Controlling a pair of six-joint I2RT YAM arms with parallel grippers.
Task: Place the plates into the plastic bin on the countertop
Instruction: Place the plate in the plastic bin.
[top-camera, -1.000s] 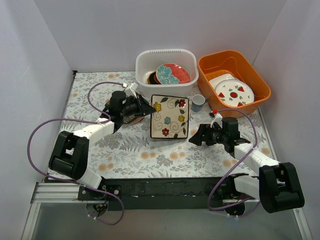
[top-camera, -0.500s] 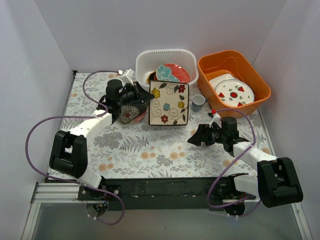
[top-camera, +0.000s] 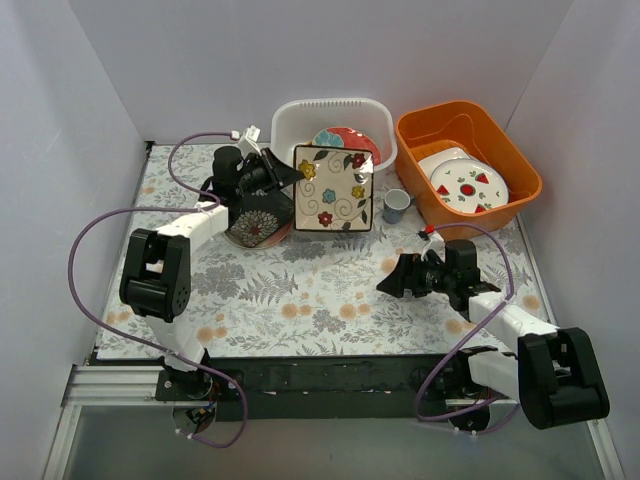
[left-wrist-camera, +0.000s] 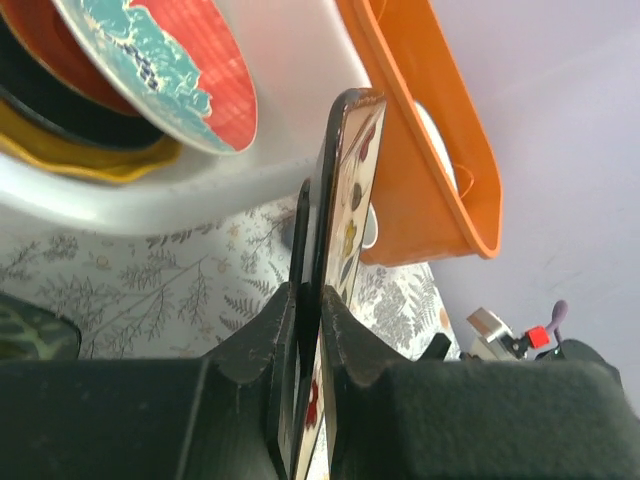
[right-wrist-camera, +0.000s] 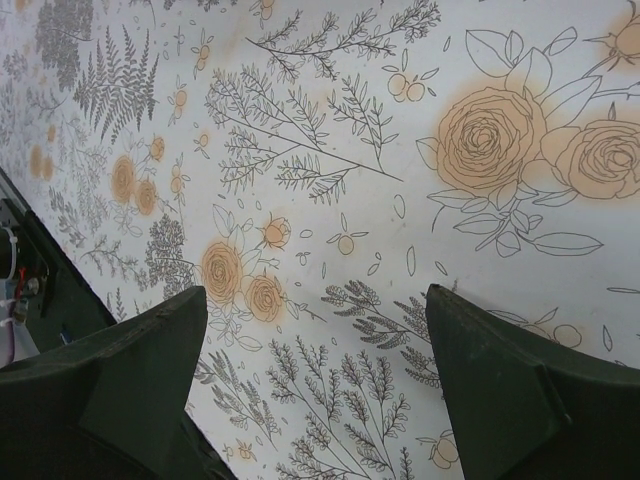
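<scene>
**Over the countertop: one plate held up, one waiting**

At the left of the countertop (top-camera: 300, 300), a dark flowered plate (top-camera: 255, 222) lies flat, not yet picked up. A reddish-brown edge shows along its near side. I cannot tell whether that is its own rim or a second plate beneath.

Just right of it, the left gripper (top-camera: 288, 180) has its jaws clamped on the left edge of the square plate (top-camera: 335, 188), cream with coloured flowers. That plate stands upright in the air just in front of the white bin (top-camera: 300, 110), not yet inside it.

The left wrist view shows four plates in the bin:
- a yellow plate (left-wrist-camera: 90, 165) lowest
- a black plate (left-wrist-camera: 70, 115) on it
- an orange-red plate (left-wrist-camera: 30, 30) above that
- a red-and-teal plate (left-wrist-camera: 170, 70) leaning on top

Further right, the right gripper (top-camera: 385, 281) hangs low over bare countertop, jaws spread wide with nothing between them. A small cup (top-camera: 397, 203) stands between the bin and the orange tub (top-camera: 480, 125). The tub holds two white fruit plates (top-camera: 470, 185), which are not meant for the bin.

By my judgement the job is well past halfway. Four plates are in, one is in hand and needs lowering, and one or perhaps two remain on the countertop.

The full count is six or seven task plates, two fruit plates, one bin, one tub and one cup.
</scene>
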